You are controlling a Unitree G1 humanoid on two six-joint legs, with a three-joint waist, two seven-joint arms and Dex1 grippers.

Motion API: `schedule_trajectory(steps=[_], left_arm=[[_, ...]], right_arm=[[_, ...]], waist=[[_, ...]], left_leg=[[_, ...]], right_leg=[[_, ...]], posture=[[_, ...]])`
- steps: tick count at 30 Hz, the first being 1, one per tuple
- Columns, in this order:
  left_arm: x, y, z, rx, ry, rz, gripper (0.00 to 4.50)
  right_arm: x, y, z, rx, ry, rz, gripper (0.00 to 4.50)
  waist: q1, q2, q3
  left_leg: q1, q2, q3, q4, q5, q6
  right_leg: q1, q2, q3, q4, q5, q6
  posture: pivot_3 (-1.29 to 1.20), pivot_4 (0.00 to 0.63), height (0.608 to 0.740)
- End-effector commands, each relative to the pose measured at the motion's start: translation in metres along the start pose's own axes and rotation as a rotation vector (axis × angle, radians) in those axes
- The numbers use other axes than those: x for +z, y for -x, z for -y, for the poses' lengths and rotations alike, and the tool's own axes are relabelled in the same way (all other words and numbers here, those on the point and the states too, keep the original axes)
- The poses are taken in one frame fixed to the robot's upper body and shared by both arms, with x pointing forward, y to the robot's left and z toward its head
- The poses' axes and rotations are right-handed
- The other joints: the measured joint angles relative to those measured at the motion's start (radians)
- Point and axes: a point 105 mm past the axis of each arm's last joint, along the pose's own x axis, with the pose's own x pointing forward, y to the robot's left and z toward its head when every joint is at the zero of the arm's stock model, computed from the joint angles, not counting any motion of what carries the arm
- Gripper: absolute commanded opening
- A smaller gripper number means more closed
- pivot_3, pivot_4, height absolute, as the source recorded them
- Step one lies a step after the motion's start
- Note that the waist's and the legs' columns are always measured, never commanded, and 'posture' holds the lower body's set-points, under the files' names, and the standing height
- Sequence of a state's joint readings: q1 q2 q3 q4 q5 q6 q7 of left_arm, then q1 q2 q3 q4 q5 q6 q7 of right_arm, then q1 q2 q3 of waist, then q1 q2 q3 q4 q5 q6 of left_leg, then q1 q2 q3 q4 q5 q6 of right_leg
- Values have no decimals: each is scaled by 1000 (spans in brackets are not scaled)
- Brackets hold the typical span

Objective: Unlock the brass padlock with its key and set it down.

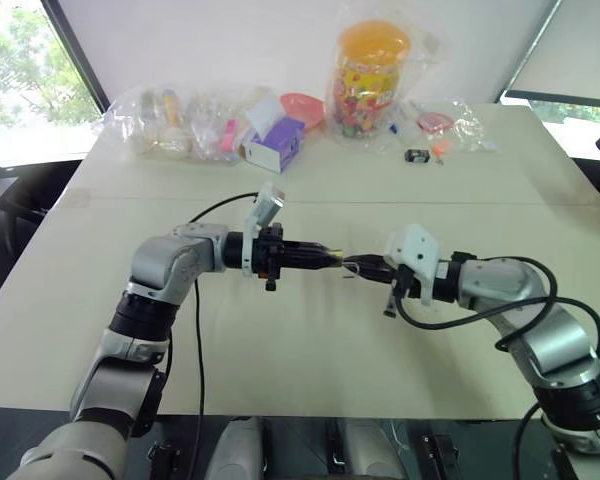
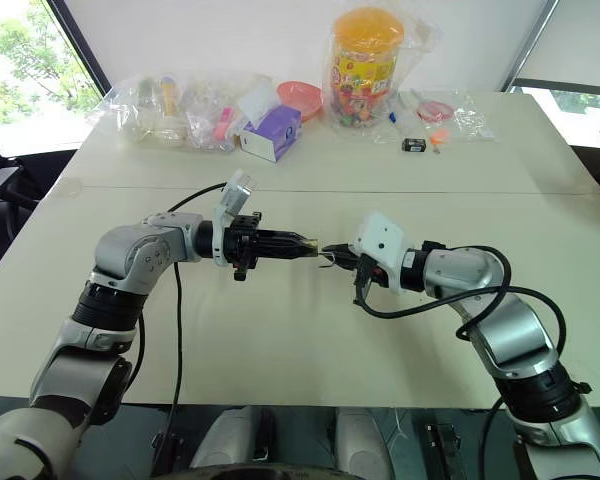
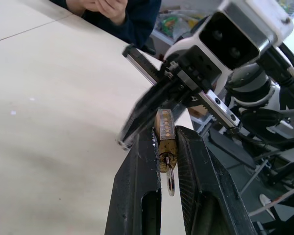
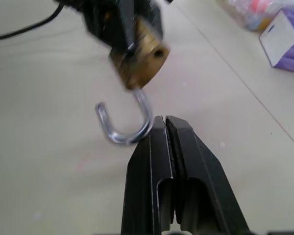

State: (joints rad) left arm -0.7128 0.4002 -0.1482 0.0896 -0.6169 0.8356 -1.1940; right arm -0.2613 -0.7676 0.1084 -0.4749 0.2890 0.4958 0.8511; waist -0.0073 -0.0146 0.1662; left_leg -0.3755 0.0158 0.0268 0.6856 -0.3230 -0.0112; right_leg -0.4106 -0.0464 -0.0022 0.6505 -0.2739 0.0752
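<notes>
The left gripper [image 3: 167, 161] pinches the brass padlock [image 3: 165, 137] by its flat sides above the table [image 1: 310, 340], near the centre of the head view, with the key [image 3: 170, 178] in its base. The shackle [image 4: 126, 122] hangs swung open toward three o'clock, against the right gripper [image 4: 165, 128], whose fingers are pressed together on nothing. Judged light, rigid and smooth; best held across the flat faces, not by the loose shackle.

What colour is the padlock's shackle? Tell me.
Silvery metal; the shackle hangs open from the brass padlock. It shows best in the right wrist view.
</notes>
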Motion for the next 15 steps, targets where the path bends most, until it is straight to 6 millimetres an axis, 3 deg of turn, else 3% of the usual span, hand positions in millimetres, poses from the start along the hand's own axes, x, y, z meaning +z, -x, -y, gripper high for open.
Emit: schedule_trajectory(steps=[1, 6, 12, 15], left_arm=[[0, -3, -3, 11, -15, 5, 0], [-17, -19, -24, 120, 8, -1, 0], [-35, -58, -60, 287, 159, 46, 0], [-44, -66, -72, 350, 212, 45, 0]], right_arm=[[-6, 15, -2, -33, 80, -59, 38], [-23, 36, -14, -73, 34, -140, 38], [-9, 43, -11, -183, 9, -111, 38], [-6, 42, -10, -203, 12, -107, 38]], waist=[[0, 0, 0], [9, 0, 0], [20, 0, 0], [18, -1, 0]], left_leg=[[0, 0, 0, 0, 0, 0], [0, 0, 0, 0, 0, 0], [1, -1, 0, 0, 0, 0], [0, -1, 0, 0, 0, 0]], right_leg=[[0, 0, 0, 0, 0, 0], [0, 0, 0, -1, 0, 0], [1, 1, 0, 0, 0, 0], [1, 1, 0, -1, 0, 0]], posture=[[0, 150, 740], [0, 150, 740], [0, 150, 740], [0, 150, 740]])
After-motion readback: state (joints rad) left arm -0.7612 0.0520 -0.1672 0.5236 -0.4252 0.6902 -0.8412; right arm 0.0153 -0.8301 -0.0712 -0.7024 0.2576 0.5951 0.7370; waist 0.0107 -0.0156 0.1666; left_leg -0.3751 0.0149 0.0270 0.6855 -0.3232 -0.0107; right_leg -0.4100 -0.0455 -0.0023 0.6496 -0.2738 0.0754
